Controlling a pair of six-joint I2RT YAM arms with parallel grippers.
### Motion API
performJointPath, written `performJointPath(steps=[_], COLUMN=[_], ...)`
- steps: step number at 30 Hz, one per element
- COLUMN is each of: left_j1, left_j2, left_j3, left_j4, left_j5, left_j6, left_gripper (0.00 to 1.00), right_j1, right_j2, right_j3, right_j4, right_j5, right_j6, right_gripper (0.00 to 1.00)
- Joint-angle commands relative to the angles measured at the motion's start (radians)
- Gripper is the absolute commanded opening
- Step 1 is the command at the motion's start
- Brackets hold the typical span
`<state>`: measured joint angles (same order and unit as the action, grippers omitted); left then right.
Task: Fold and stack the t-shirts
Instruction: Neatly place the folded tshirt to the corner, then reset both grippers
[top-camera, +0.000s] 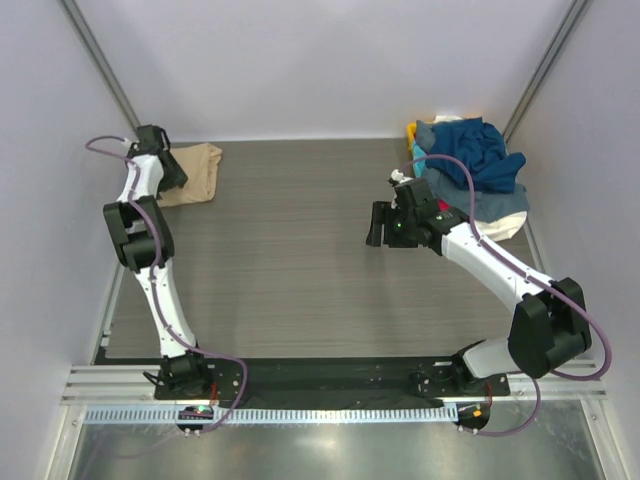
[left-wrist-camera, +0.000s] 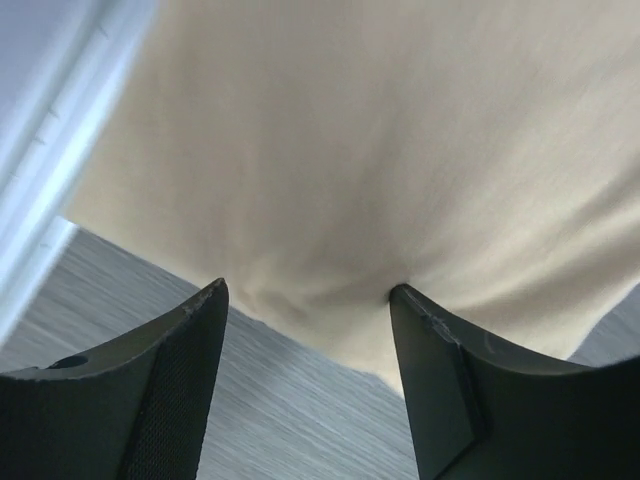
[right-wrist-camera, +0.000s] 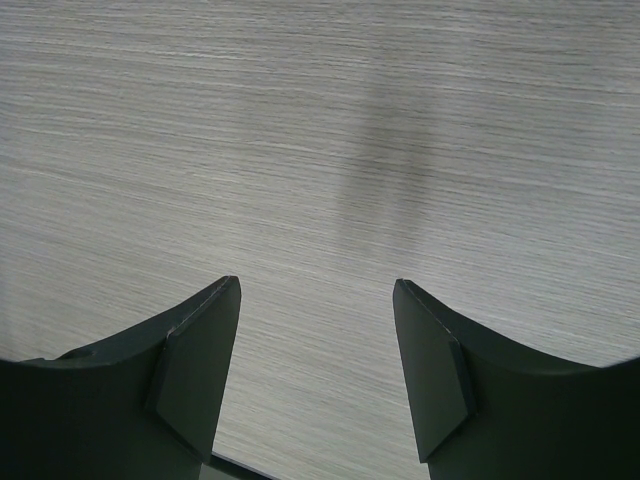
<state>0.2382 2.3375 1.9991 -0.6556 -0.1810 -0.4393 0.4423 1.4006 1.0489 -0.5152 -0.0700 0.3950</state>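
Just ahead of left gripper (left-wrist-camera: 310, 295), spread wide, empty: one tan t-shirt (left-wrist-camera: 350, 150) | right gripper (right-wrist-camera: 318, 290) spread wide, empty | behind it: perhaps six heaped t-shirts (top-camera: 470, 165)

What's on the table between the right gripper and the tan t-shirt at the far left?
Nothing: in the top external view, only bare grey wood-grain table separates the right gripper from the tan cloth t-shirt.

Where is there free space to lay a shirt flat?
The table is bare across its middle, between the tan t-shirt far left and the shirt pile far right; the right gripper hovers there. Both far corners are crowded.
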Motion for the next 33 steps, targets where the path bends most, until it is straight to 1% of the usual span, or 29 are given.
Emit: performJointPath(steps=[1,3,4,8,9,10,11,12,13,14,15,16,17,18,19,20,21,22,23,26,27,32,33], left_j1=[0.012,0.012,0.012,0.007,0.009,0.006,-0.006,-0.016,-0.025,-0.043,-0.051,-0.06,-0.086,-0.1,-0.115,-0.141,-0.152,-0.161,-0.175,-0.185,-0.185,-0.185,-0.185], left_j2=[-0.017,-0.038,-0.059,-0.2,-0.242,-0.316,-0.367,-0.41,-0.491,-0.527,-0.561,-0.599,-0.666,-0.706,-0.74,-0.806,-0.837,-0.866,-0.933,-1.026,-1.084,-1.242,-1.268], left_j3=[0.145,0.199,0.193,0.087,0.017,-0.026,-0.073,-0.171,-0.215,-0.253,-0.329,-0.364,-0.4,-0.466,-0.494,-0.52,-0.567,-0.592,-0.638,-0.707,-0.747,-0.847,-0.865], left_j4=[-0.074,-0.128,-0.13,-0.111,-0.107,-0.095,-0.079,-0.05,-0.041,-0.041,-0.032,-0.03,-0.026,-0.01,-0.01,-0.01,-0.012,-0.01,-0.009,-0.009,-0.01,-0.024,-0.021], left_j5=[-0.089,-0.081,-0.052,0.035,0.052,0.09,0.1,0.106,0.115,0.13,0.143,0.153,0.161,0.175,0.169,0.173,0.21,0.218,0.225,0.278,0.279,0.298,0.288], left_j6=[0.059,0.031,0.021,-0.05,-0.07,-0.093,-0.099,-0.101,-0.099,-0.102,-0.102,-0.102,-0.104,-0.095,-0.092,-0.09,-0.079,-0.078,-0.075,-0.044,-0.018,0.051,0.06], left_gripper=[0.68,0.71,0.72,0.72,0.72,0.72,0.73,0.73,0.74,0.75,0.75,0.75,0.75,0.76,0.76,0.77,0.77,0.78,0.79,0.84,0.86,0.9,0.95], right_j1=[0.004,0.004,0.004,0.004,0.004,0.004,0.004,0.004,0.004,0.004,0.004,0.004,0.006,0.009,0.015,0.016,0.019,0.027,0.029,0.035,0.036,0.045,0.047], right_j2=[0.003,0.006,0.009,0.024,0.026,0.026,0.024,0.021,0.021,0.018,0.014,0.009,0.005,0.0,-0.017,-0.025,-0.035,-0.041,-0.061,-0.09,-0.095,-0.107,-0.112], right_j3=[0.022,0.026,0.031,0.071,0.079,0.085,0.092,0.094,0.095,0.094,0.085,0.083,0.077,0.073,0.066,0.059,0.054,0.05,0.037,0.014,0.008,-0.029,-0.035], right_j4=[0.032,0.038,0.04,0.04,0.04,0.04,0.04,0.041,0.047,0.055,0.061,0.072,0.079,0.086,0.102,0.107,0.113,0.124,0.129,0.153,0.156,0.188,0.191], right_j5=[0.004,0.006,0.007,0.006,0.012,0.013,0.016,0.018,0.018,0.016,0.015,0.006,0.001,-0.002,0.002,0.003,0.004,0.01,0.021,0.025,0.03,0.052,0.058], right_j6=[-0.01,-0.007,-0.005,-0.001,0.001,0.002,0.002,0.002,0.007,0.008,0.014,0.021,0.025,0.03,0.036,0.045,0.048,0.053,0.06,0.068,0.074,0.09,0.091], right_gripper=[0.68,0.68,0.68,0.68,0.68,0.68,0.68,0.68,0.68,0.68,0.68,0.68,0.67,0.67,0.67,0.67,0.67,0.68,0.68,0.69,0.7,0.7,0.71])
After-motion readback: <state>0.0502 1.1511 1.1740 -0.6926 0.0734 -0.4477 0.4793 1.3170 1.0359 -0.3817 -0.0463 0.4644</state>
